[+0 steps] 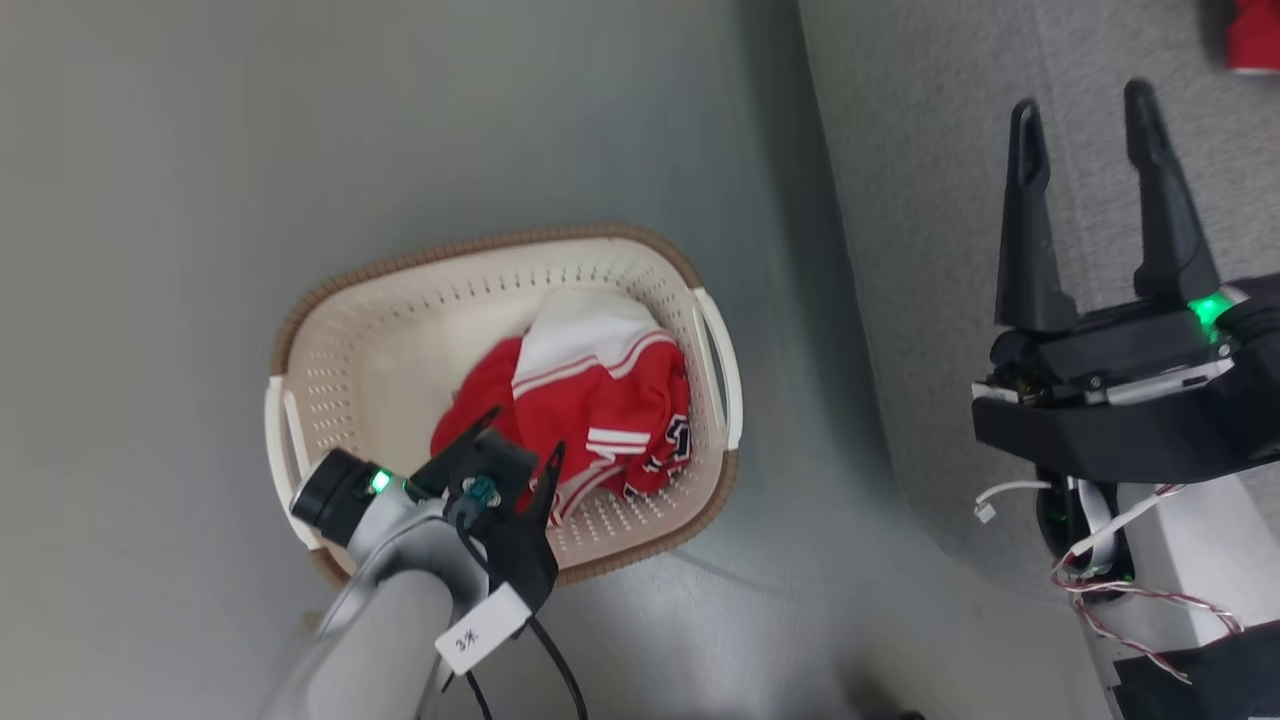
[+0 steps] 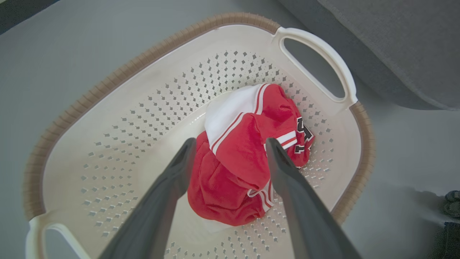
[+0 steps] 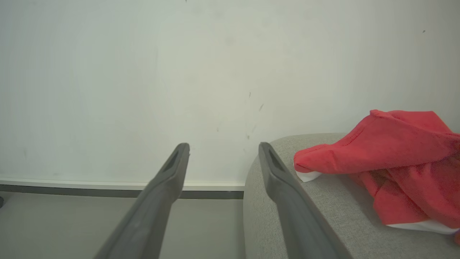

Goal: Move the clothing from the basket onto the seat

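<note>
In the head view, the left gripper point(image 1: 527, 428) covers the near side of the clothing point(image 1: 600, 400) and part of the basket point(image 1: 400, 330) rim. The dark lettering point(image 2: 304, 133) is folded under and unreadable. The frame edge cuts off a red garment point(image 3: 402, 158) on the seat point(image 3: 323, 216). Writing on the arm's tag point(image 1: 482, 628) reads "3米".

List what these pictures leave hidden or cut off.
- Lettering on the clothing, left wrist view: folds hide most of it.
- Basket, near rim, head view: the left arm covers it.
- Garment on the seat, right wrist view: cut off by the right edge.
- Anything under the clothing: hidden by the pile.
</note>
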